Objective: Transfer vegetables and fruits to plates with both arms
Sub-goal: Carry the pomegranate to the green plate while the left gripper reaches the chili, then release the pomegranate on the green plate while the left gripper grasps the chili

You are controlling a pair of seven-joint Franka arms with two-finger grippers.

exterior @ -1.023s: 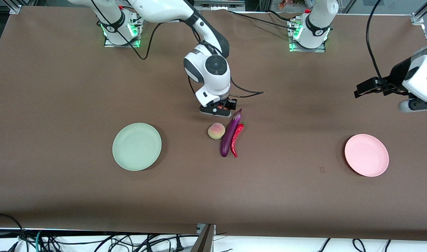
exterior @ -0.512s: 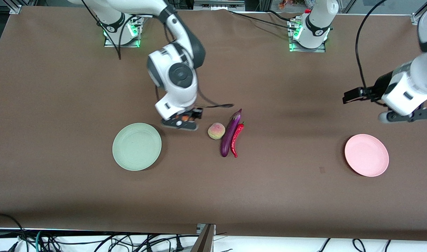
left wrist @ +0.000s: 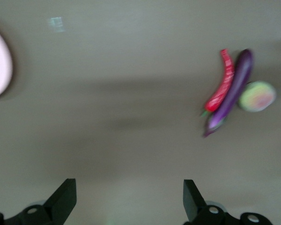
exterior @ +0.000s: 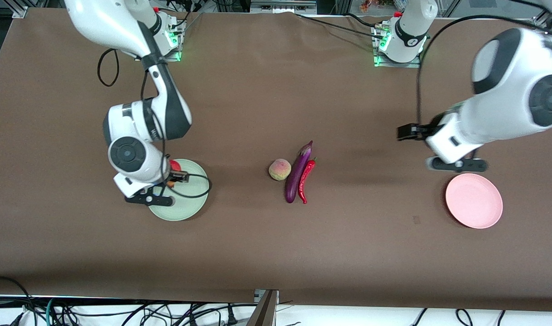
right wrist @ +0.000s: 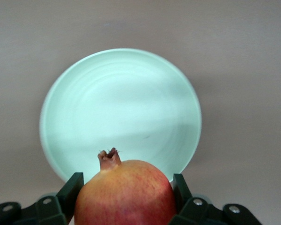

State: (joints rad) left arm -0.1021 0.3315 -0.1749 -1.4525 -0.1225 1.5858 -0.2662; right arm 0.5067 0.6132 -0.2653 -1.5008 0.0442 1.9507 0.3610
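The right gripper (right wrist: 126, 192) hangs directly over the mint green plate (exterior: 192, 206), and that is the relation the coming move turns on: the plate's bare middle lies straight below the jaws, so a short descent and a release should set the load down. The jaws are clenched on the red fruit (right wrist: 126, 192), a pomegranate-like ball with a small crown (right wrist: 108, 158) at its top; one finger presses each flank.

The left gripper (left wrist: 126, 201) hovers high over bare surface (exterior: 276, 253) between the produce and the pink plate (exterior: 474, 200), with its jaws spread wide and holding nothing. The remaining produce lies at mid-surface, well apart from both plates: the peach (exterior: 280, 169), the eggplant (exterior: 297, 174) touching or almost touching it, and the chili pepper (exterior: 306, 181) alongside the eggplant. Eggplant and chili lie parallel, their long axes running roughly from the bases toward the front camera, tilted slightly. The left arm seems the likelier one to fetch them.
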